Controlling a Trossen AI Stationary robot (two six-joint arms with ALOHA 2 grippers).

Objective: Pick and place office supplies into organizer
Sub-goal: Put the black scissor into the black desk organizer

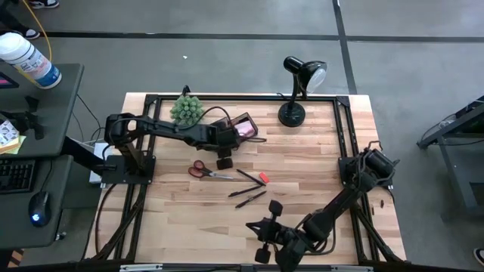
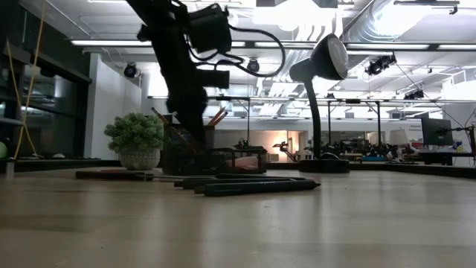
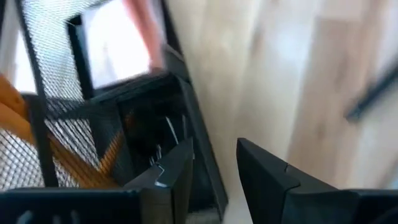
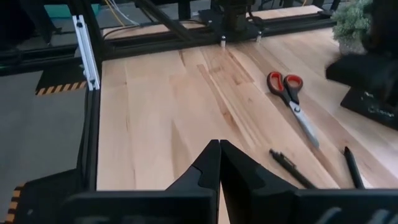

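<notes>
Hovering over the organizer [image 1: 240, 128], left claw [image 1: 224, 161] fingers apart, empty. Scissors [image 1: 206, 171] lie just beside it, long axis across the tabletop [image 1: 318, 166]. Right claw [image 1: 262, 240] closed, farther off.

Black desk lamp [image 1: 301, 89] — small green plant [image 1: 186, 109]

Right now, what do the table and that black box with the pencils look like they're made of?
The table looks like pale wood with a smooth finish: you can see long plank strips and grain. The black box looks like thin metal mesh, since tiny holes let the orange pencils show through, though it could be coated wire.
</notes>
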